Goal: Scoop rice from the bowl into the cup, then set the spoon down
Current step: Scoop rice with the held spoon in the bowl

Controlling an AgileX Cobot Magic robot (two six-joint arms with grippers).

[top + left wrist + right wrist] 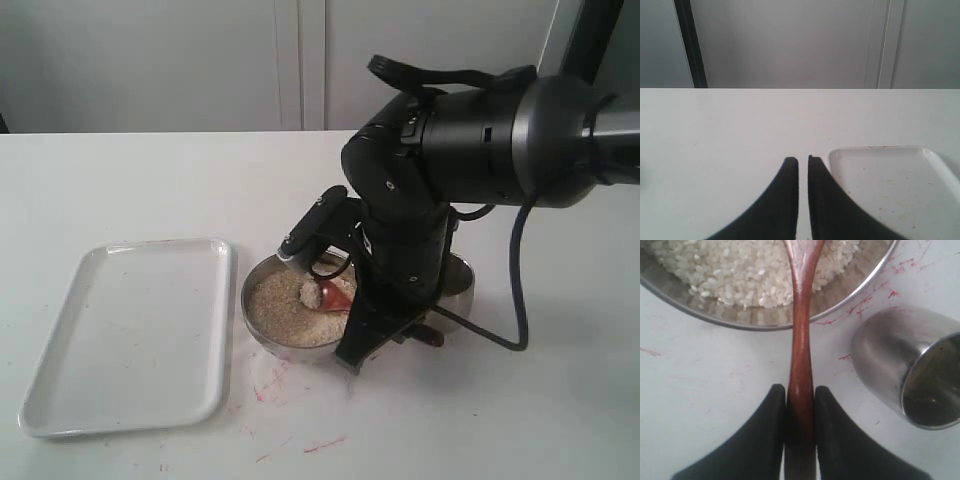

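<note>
wooden spoon [801,340] pinched by right gripper [800,388]; exterior shows its heaped rice [310,293].

Bare table [150,180] around the tray [130,340]; seemingly narrow gap between bowl [765,324] and cup [885,355].

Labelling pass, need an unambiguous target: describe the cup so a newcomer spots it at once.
On the white table, find the wide steel bowl of rice beside the white tray. The cup stands just past the bowl, on the side away from the tray. It is the smaller, narrower steel vessel, dark inside.
</note>
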